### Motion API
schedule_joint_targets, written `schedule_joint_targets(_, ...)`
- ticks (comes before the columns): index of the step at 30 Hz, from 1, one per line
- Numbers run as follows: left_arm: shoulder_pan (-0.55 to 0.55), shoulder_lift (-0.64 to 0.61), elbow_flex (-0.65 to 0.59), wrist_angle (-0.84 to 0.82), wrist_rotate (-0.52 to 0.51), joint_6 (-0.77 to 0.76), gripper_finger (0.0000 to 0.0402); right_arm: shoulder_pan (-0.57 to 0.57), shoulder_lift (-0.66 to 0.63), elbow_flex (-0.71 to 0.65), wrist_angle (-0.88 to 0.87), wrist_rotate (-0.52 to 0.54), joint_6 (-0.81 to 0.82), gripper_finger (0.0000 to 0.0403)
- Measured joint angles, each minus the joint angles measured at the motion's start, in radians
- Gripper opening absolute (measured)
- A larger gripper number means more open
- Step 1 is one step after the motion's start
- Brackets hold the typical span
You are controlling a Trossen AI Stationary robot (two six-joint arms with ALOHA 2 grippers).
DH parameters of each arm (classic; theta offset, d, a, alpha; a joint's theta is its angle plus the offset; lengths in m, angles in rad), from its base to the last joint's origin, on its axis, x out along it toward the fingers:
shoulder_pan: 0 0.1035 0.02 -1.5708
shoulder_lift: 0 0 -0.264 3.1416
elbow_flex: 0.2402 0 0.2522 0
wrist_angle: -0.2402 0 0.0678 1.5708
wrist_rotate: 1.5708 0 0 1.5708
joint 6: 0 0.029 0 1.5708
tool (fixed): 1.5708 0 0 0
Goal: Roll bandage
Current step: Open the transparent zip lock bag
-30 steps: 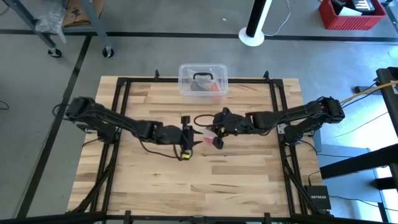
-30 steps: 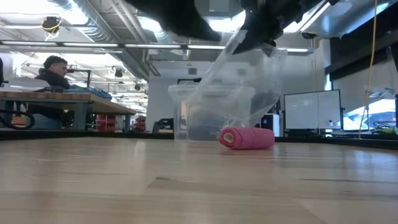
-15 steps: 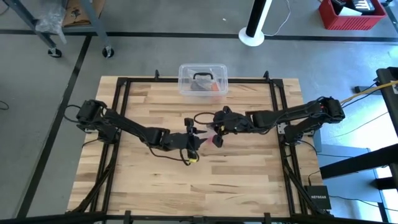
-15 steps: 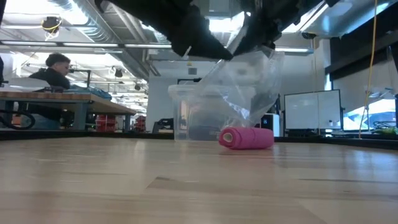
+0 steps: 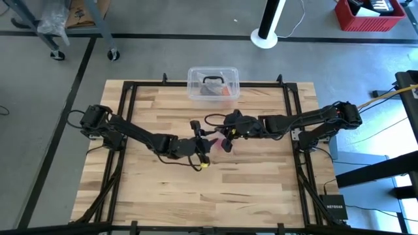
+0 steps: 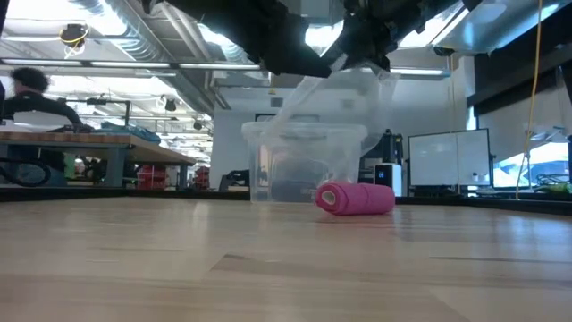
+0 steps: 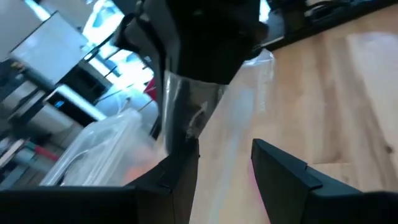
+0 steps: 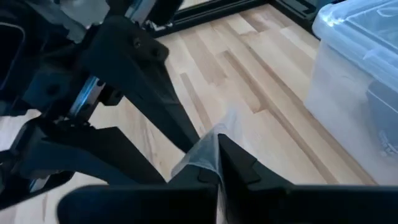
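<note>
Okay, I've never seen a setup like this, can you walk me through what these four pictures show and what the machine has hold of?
Two robot arms work at a wooden table. One picture looks straight down, one looks level across the tabletop, and two come from cameras on the arms' wrists. The right gripper is shut on the edge of a clear plastic bag and holds it up. The left gripper is open, with the bag's edge between its fingers. A pink bandage, already rolled, lies on the table below the bag. Behind it stands a clear plastic box with a black handle.
</note>
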Motion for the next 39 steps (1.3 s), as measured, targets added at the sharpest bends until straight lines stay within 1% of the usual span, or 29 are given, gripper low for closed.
schedule_joint_targets(3, -0.001, 0.0, 0.0, 0.0, -0.035, 0.001, 0.0143, 0.0, 0.0, 0.0, 0.003, 0.0, 0.002, 0.0001)
schedule_joint_targets(6, -0.015, 0.0, 0.0, -0.001, -0.061, 0.046, 0.0143, 0.0, 0.0, 0.0, -0.001, -0.001, 0.002, 0.0001)
schedule_joint_targets(10, -0.04, -0.003, 0.0, 0.0, -0.233, 0.119, 0.0143, 0.0, 0.0, 0.0, -0.02, -0.002, 0.002, 0.0007)
schedule_joint_targets(12, -0.049, -0.004, 0.0, 0.001, -0.283, 0.141, 0.0143, 0.0, 0.0, 0.0, -0.03, -0.002, 0.006, 0.0008)
schedule_joint_targets(16, -0.06, -0.004, 0.0, 0.004, -0.29, 0.172, 0.0143, 0.0, 0.0, 0.0, -0.025, 0.033, -0.014, 0.0009)
schedule_joint_targets(20, -0.06, -0.004, 0.0, 0.008, -0.317, 0.176, 0.0143, -0.007, 0.0, 0.0, -0.025, 0.038, -0.031, 0.0003)
schedule_joint_targets(29, -0.052, -0.005, 0.0, 0.007, -0.32, 0.135, 0.0143, -0.006, 0.0, 0.0, -0.025, -0.022, -0.065, 0.0003)
schedule_joint_targets(32, -0.052, -0.005, 0.0, 0.004, -0.306, 0.134, 0.0141, -0.006, 0.0, 0.0, -0.025, -0.029, -0.074, 0.0004)
schedule_joint_targets(35, -0.052, -0.005, 0.0, -0.003, -0.275, 0.134, 0.0123, -0.005, 0.0, 0.0, -0.026, -0.034, -0.094, 0.0003)
schedule_joint_targets(39, -0.052, -0.009, 0.0, -0.036, -0.264, 0.131, 0.007, -0.006, -0.012, 0.0, -0.037, -0.057, -0.132, 0.0002)
